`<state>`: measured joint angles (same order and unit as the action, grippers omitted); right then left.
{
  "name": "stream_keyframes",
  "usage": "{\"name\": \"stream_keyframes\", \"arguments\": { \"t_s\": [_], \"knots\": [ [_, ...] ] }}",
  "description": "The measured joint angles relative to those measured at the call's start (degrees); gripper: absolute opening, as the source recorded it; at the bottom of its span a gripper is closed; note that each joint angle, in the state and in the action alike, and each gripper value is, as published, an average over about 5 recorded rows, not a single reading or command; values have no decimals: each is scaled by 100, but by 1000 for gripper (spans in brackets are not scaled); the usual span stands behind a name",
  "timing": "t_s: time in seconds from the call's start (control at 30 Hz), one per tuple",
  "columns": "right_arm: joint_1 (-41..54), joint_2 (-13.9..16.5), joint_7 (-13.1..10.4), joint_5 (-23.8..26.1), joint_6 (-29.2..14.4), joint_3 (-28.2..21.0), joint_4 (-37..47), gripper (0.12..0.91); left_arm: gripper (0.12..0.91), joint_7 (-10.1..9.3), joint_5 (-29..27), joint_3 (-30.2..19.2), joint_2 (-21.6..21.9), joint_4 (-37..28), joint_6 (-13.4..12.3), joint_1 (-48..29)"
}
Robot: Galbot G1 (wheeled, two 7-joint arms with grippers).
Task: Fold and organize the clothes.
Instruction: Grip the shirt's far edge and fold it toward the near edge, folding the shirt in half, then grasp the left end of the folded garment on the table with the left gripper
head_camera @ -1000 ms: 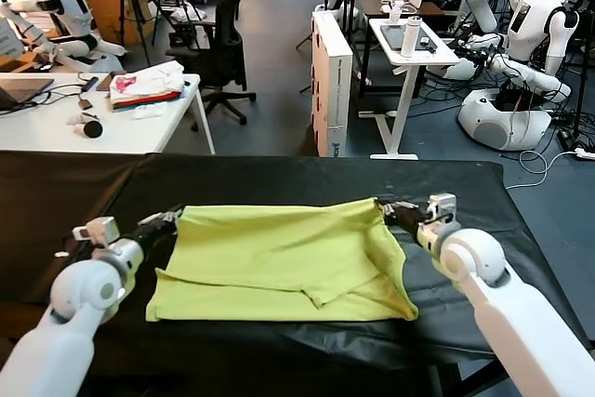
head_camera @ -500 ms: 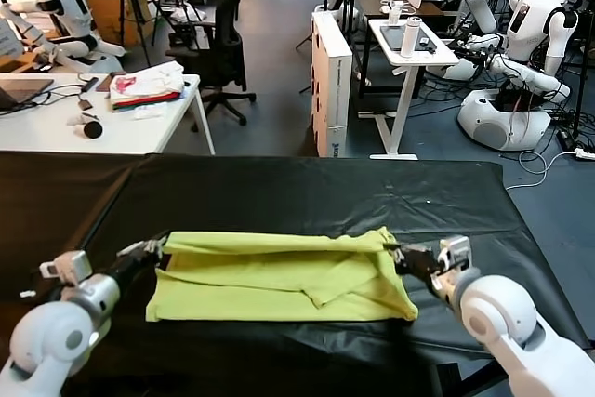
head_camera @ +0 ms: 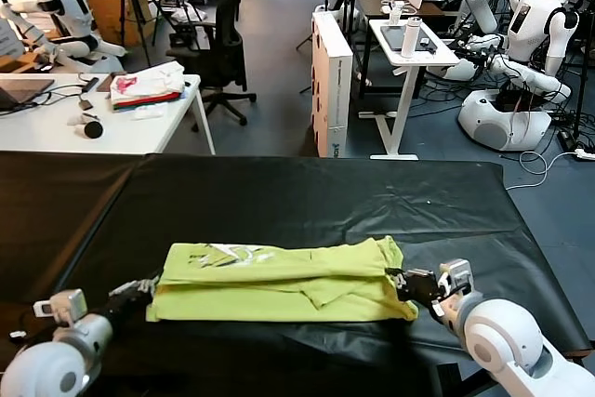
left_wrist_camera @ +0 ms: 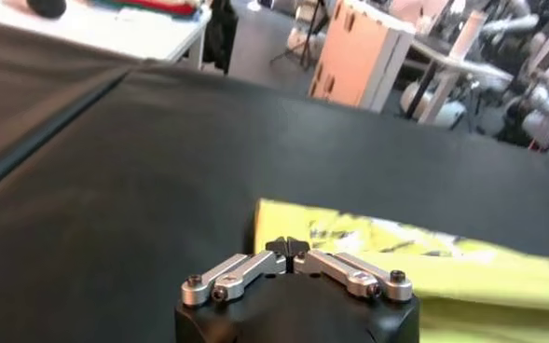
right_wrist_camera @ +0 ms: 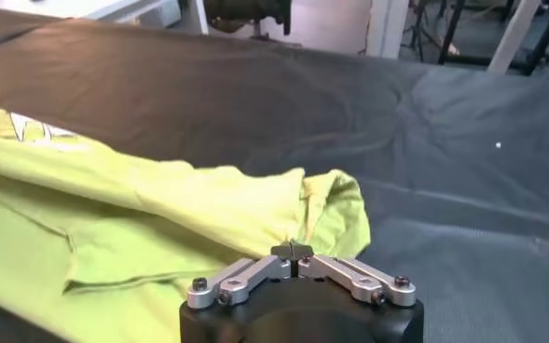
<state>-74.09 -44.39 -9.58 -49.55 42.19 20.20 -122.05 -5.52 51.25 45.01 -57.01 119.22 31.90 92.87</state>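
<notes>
A black cloth-covered table (head_camera: 279,197) fills the foreground of a busy robot lab; behind it stand a white desk (head_camera: 56,127) with a stack of folded clothes (head_camera: 146,86), an office chair (head_camera: 221,39), a white cabinet (head_camera: 332,81) and a parked white robot (head_camera: 530,53). The yellow-green T-shirt (head_camera: 279,278) lies folded lengthwise near the table's front edge, pale print showing. The left gripper (head_camera: 139,287) pinches its left edge, fingers together; the right gripper (head_camera: 402,282) pinches its right edge likewise.
</notes>
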Motion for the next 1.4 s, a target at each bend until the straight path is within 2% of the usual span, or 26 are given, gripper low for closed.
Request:
{"name": "stream_keyframes", "arguments": {
  "t_s": [0.17, 0.23, 0.33, 0.43, 0.53, 0.63, 0.7, 0.8, 1.03, 1.4],
  "knots": [
    [-55, 7, 80, -84, 0, 92, -102, 150, 152, -21, -42, 8, -61, 51, 60, 115],
    [-94, 8, 134, -89, 0, 178, -175, 216, 192, -60, -77, 30, -93, 111, 130, 161],
    [-123, -5, 169, -101, 0, 360, -264, 369, 342, -193, -103, 108, -145, 238, 223, 262],
    [-58, -76, 150, -105, 0, 530, -245, 539, 531, -328, -91, 230, -165, 400, 255, 408],
    [83, -235, 114, -42, -62, 588, -89, 729, 721, -438, -77, 347, -151, 500, 227, 491],
    [265, -486, 98, 126, -290, 569, 174, 864, 859, -656, -14, 384, -179, 476, 117, 386],
    [367, -675, 97, 236, -424, 538, 362, 896, 895, -758, 36, 359, -218, 401, 18, 220],
    [465, -940, 107, 359, -530, 477, 616, 906, 905, -782, 49, 266, -287, 232, -84, -104],
    [662, -1346, 76, 546, -565, 336, 1080, 907, 907, -585, -78, -80, -363, -200, -280, -804],
    [909, -1471, 25, 589, -376, 143, 1431, 907, 907, -521, -168, -613, -390, -820, -25, -1482]
  ]
}}
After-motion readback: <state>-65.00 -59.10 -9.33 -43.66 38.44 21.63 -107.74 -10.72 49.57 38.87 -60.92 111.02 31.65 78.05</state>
